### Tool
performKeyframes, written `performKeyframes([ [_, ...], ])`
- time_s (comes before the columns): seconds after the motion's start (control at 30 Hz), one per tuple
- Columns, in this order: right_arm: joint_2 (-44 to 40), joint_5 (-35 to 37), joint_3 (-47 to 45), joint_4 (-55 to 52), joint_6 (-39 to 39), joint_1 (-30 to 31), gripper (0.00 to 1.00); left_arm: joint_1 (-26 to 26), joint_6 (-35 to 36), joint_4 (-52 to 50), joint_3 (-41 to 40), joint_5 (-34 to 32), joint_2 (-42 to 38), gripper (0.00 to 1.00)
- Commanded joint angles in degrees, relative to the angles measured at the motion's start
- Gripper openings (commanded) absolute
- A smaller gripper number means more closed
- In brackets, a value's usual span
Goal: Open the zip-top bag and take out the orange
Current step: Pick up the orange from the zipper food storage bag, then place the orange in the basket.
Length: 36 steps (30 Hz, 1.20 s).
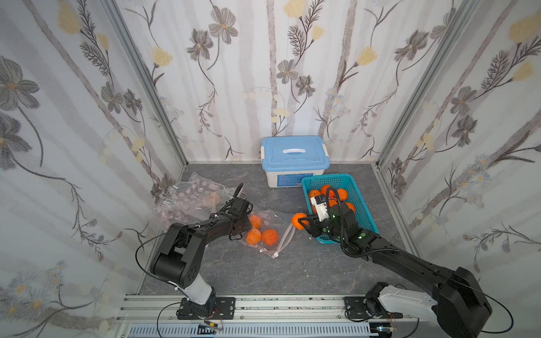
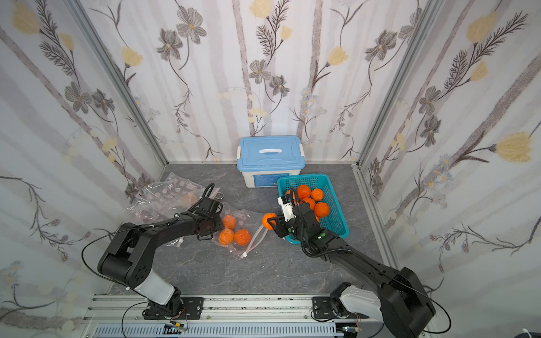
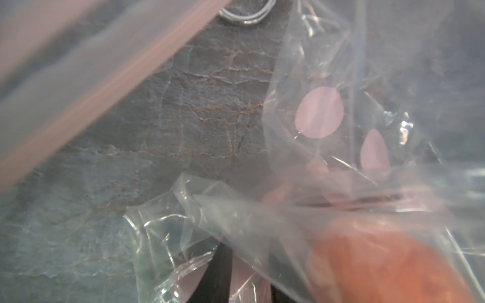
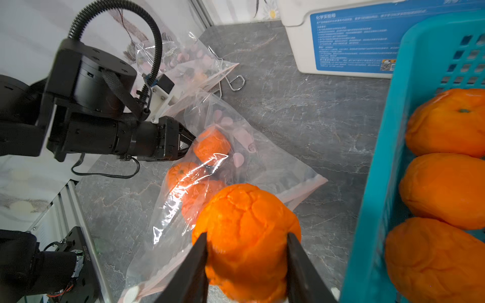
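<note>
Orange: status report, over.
Right claw shut on orange, outside the zip-top bag. Left claw pinching the bag's closed end. Three more oranges inside; nothing between orange and basket.

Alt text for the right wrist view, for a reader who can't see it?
The right gripper holds an orange between its dark fingers, just outside the open zip-top bag. Three more oranges lie in the bag, which the left gripper pinches at its far side; a teal basket of oranges stands alongside.
</note>
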Motion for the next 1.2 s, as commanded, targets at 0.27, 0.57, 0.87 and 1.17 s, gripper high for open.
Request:
performKeyframes([
  [0.27, -11.8, 16.5, -1.2, -18.0, 3.8, -17.2, 0.33, -0.1, -1.0, -4.4, -0.3, 3.3, 0.5, 0.27],
  [0.57, -6.2, 23.5, -3.1, -19.4, 7.6, -23.5, 0.33, -0.1, -1.0, -4.2, -0.3, 3.3, 0.4, 0.27],
  [0.87, 4.5, 26.1, -0.1, -13.3, 8.4, -26.9, 0.34, -0.1, -0.9, -4.2, -0.5, 3.4, 0.3, 0.27],
  [1.17, 13.4, 23.7, 3.1, -11.0, 7.6, -27.5, 0.47, 0.0, -0.9, -4.2, -0.6, 3.6, 0.1, 0.27],
])
